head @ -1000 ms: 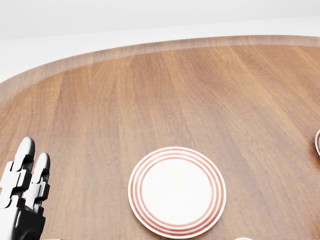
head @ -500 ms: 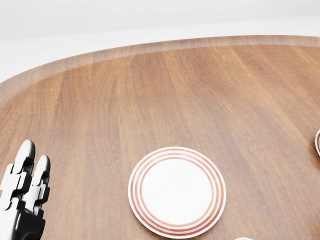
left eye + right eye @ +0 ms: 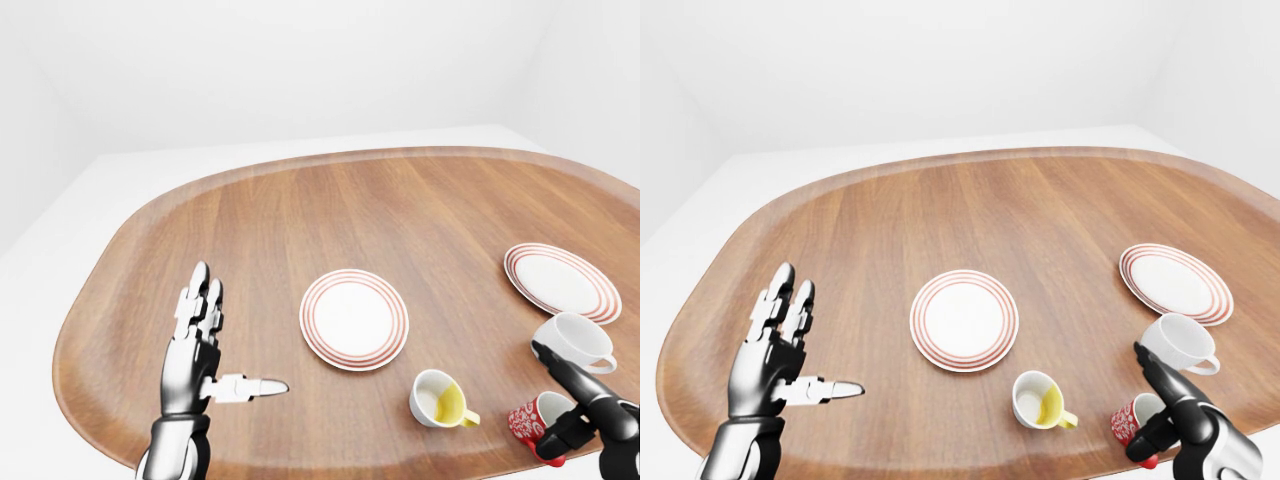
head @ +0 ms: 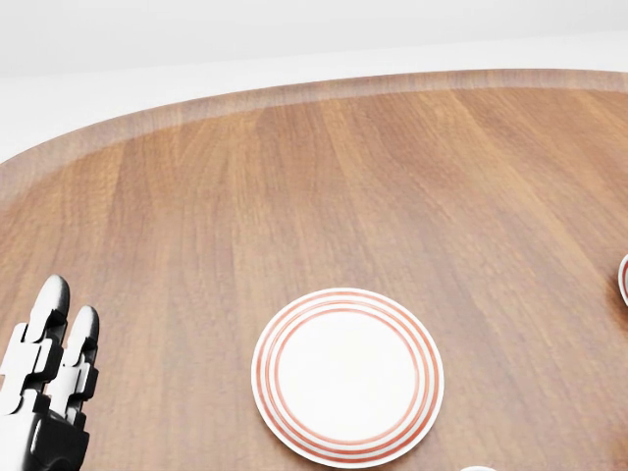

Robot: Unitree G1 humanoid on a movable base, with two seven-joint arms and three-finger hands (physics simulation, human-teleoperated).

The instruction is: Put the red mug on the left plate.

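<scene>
The red mug [image 3: 528, 421] with a white pattern lies tipped on the wooden table [image 3: 400, 210] at the lower right of the left-eye view. My right hand [image 3: 550, 400] stands about it, open: one finger points up and to the left over its top and the thumb sits under its handle. The left plate [image 3: 354, 318], white with red rings, lies at the table's middle and also shows in the head view [image 4: 347, 376]. My left hand [image 3: 240, 335] is open and empty, fingers up and thumb out, to the left of that plate.
A second red-ringed plate [image 3: 560, 281] lies at the right. A white mug [image 3: 572, 342] stands just above my right hand. A white mug with a yellow inside [image 3: 438, 398] stands between the left plate and the red mug. The table's near edge runs just below the hands.
In the head view my left hand has sunk slightly towards the bottom edge. The plate and the table have not moved.
</scene>
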